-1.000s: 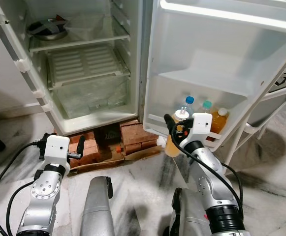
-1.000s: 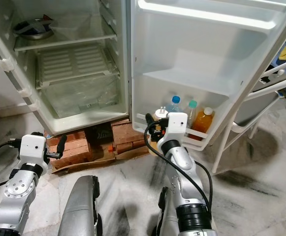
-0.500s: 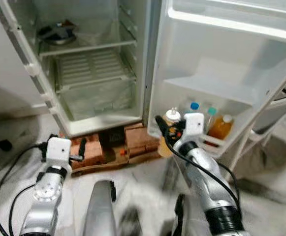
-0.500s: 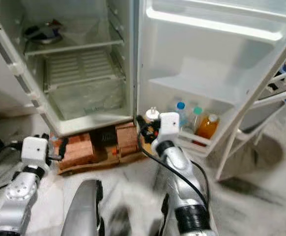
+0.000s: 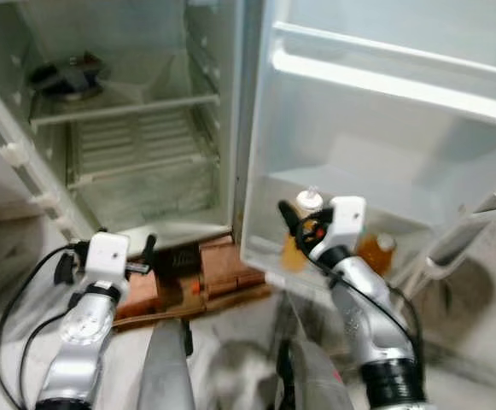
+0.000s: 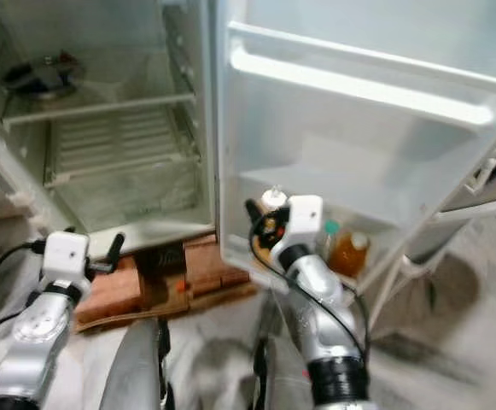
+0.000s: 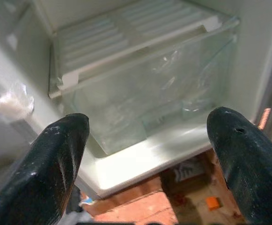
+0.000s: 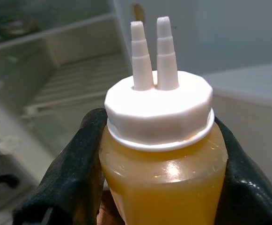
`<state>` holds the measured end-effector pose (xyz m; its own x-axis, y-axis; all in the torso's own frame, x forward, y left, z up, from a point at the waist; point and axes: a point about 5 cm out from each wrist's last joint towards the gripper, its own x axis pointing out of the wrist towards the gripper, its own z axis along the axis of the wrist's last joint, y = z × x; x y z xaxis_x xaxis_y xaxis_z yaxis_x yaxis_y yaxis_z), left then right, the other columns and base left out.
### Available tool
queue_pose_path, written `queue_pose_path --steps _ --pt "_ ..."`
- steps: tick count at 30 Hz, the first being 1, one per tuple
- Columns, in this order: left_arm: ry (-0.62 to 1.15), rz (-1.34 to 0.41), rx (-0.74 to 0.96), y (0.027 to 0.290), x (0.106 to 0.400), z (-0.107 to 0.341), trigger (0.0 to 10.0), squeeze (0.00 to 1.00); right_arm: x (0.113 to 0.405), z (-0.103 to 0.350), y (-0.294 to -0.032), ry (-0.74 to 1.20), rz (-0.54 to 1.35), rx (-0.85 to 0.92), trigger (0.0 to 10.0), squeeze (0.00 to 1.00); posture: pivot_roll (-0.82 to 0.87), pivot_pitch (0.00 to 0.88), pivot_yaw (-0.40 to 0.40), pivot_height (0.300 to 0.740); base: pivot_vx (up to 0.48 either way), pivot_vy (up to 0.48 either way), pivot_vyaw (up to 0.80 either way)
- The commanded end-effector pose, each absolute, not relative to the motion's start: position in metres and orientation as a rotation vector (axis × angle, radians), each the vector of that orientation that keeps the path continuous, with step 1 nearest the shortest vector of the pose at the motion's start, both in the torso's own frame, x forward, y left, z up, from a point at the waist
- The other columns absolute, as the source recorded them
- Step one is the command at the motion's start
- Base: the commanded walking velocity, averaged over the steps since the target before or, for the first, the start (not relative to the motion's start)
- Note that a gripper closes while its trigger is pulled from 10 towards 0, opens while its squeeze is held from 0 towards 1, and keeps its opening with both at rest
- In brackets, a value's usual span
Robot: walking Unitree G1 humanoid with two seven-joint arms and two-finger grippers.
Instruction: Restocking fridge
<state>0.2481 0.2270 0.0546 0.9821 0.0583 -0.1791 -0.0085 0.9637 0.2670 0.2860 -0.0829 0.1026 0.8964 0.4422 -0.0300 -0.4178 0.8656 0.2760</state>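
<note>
While our right gripper (image 5: 292, 229) clamps an orange sauce bottle (image 8: 163, 164) with a white twin-spout cap, we hold it upright before the open fridge door's (image 5: 384, 154) lowest shelf, beside another orange bottle (image 5: 374, 252) there. Our left gripper (image 7: 147, 140), fingers spread wide, faces the clear crisper drawer (image 7: 150, 98) above the bricks (image 5: 226, 278).

Soft, even light — both head views are smeared with motion blur, edges of the fridge door (image 5: 384, 128) washed pale. The wrist views are sharper; a small glare spot sits on the orange bottle (image 8: 166, 183), its background out of focus.
</note>
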Motion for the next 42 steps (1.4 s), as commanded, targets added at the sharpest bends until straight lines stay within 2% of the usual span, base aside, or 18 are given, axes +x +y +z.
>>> queue_pose_path --steps 1,13,20,24,38,42 --pt "0.186 0.010 0.267 0.218 0.248 0.054 10.0 0.00 0.285 0.101 -0.096 0.096 0.418 0.255 10.0 0.00 0.12 0.046 -0.032 0.587 0.000 0.000 0.00" --pt "0.171 -0.002 0.275 0.217 0.249 0.054 10.0 0.00 0.280 0.108 -0.084 0.070 0.528 0.237 10.0 0.00 0.12 0.043 -0.033 0.587 0.045 0.000 0.00" --pt "0.174 0.007 0.276 0.217 0.250 0.054 10.0 0.00 0.281 0.108 -0.085 0.071 0.520 0.249 10.0 0.00 0.12 0.041 -0.034 0.587 0.331 0.000 0.58" --pt "0.176 0.010 0.272 0.218 0.250 0.054 10.0 0.00 0.281 0.108 -0.086 0.073 0.513 0.250 10.0 0.00 0.12 0.040 -0.033 0.587 0.317 0.000 0.00" --pt "0.194 0.006 0.285 0.217 0.250 0.051 10.0 0.00 0.282 0.108 -0.088 0.057 0.489 0.213 10.0 0.00 0.12 0.041 -0.032 0.587 0.000 0.000 0.00" --pt "0.201 0.010 0.291 0.218 0.247 0.050 10.0 0.00 0.283 0.106 -0.090 0.062 0.474 0.210 10.0 0.00 0.13 0.046 -0.032 0.567 0.000 0.000 0.00"
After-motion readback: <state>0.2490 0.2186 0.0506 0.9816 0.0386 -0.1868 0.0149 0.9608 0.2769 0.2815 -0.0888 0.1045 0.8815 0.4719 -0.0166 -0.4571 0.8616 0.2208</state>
